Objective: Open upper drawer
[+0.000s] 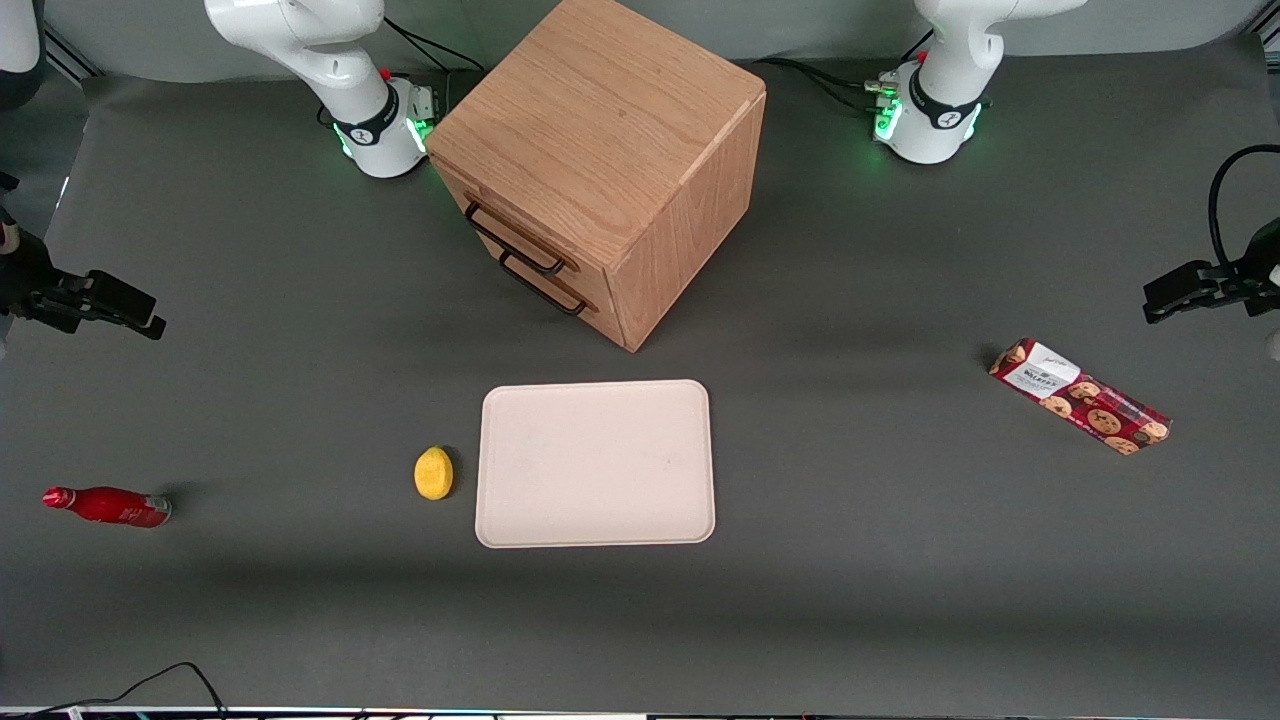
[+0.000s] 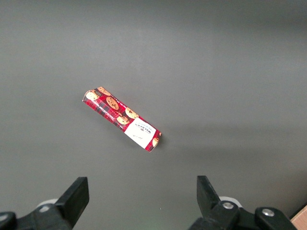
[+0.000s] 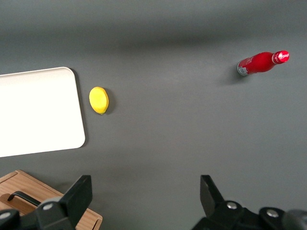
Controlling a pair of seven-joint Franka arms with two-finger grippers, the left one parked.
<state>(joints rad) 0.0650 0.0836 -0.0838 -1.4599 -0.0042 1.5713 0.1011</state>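
The light oak cube cabinet [image 1: 600, 130] stands at the back middle of the table, turned at an angle. Its upper drawer [image 1: 487, 215] is shut, with its long black bar handle [image 1: 512, 241] above the bottom drawer's similar handle [image 1: 545, 289]. My right gripper [image 1: 120, 305] hangs open and empty over the working arm's end of the table, well away from the cabinet. In the right wrist view the gripper [image 3: 146, 194] is open above bare mat, with a cabinet corner [image 3: 33, 189] and a black handle [image 3: 18, 195] beside one finger [image 3: 79, 194].
A cream tray [image 1: 595, 463] lies nearer the front camera than the cabinet, with a yellow lemon [image 1: 433, 472] beside it. A red bottle [image 1: 108, 505] lies toward the working arm's end. A red cookie box [image 1: 1080, 396] lies toward the parked arm's end.
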